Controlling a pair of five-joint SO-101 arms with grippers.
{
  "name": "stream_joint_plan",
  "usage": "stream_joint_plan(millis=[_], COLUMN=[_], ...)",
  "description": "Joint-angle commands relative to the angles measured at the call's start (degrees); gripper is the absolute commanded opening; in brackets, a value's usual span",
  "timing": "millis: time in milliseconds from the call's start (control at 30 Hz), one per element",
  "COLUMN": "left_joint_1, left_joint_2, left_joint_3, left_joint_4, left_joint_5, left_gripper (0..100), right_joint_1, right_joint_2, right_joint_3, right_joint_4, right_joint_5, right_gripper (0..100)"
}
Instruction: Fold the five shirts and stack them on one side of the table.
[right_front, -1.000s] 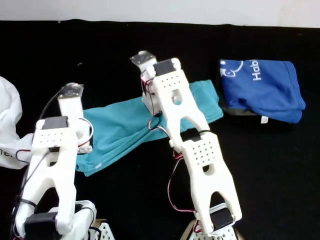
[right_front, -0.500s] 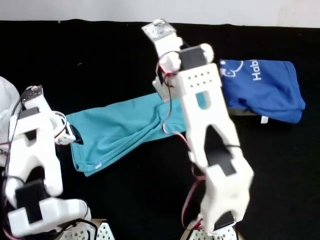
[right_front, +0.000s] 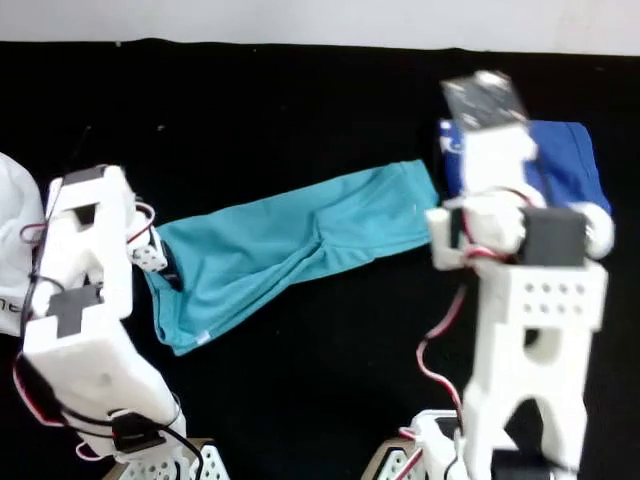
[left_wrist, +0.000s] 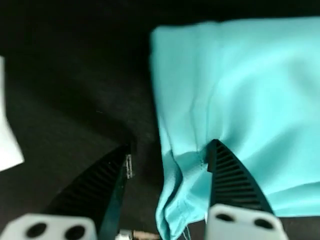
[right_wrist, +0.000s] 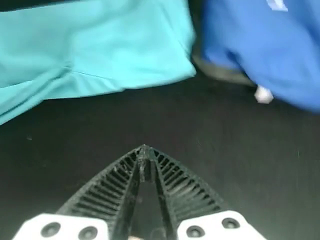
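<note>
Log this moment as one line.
left gripper: open, over teal shirt edge | right gripper: shut, empty, above table | blue shirt: folded, at right

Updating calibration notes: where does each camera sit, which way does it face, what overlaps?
High view: fixed above, on the arms' base side, looking down over the black table; left arm and right arm both show.
Left wrist view: on the left arm, looking down past the open left gripper at the teal shirt's edge.
Right wrist view: on the right arm, looking down past the shut right gripper at bare table, with teal shirt and blue shirt beyond.
Shared: the teal shirt is in all three.
</note>
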Motion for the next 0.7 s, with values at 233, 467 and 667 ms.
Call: stream_joint_plan(millis=[233, 467, 667], left_joint_1=[-0.48, -14.37, -20.70], left_joint_2=[17.63, 20.00, 19.91], left_joint_3=[-21.14, -38.99, -45.93], left_joint_4=[16.09, 23.21, 23.91], left_joint_5=[-0.53, -14.42, -20.04], left_gripper=[1, 1, 1], right_joint_1=[15.34, 19.38, 19.21], right_joint_2=[-21.41, -27.65, -33.45], right_joint_3=[25.98, 51.82, 67.30], right_joint_4=[-9.19, -25.36, -37.05], right_joint_5=[-0.18, -0.18, -0.18], right_gripper=[0.5, 0.5, 0.5])
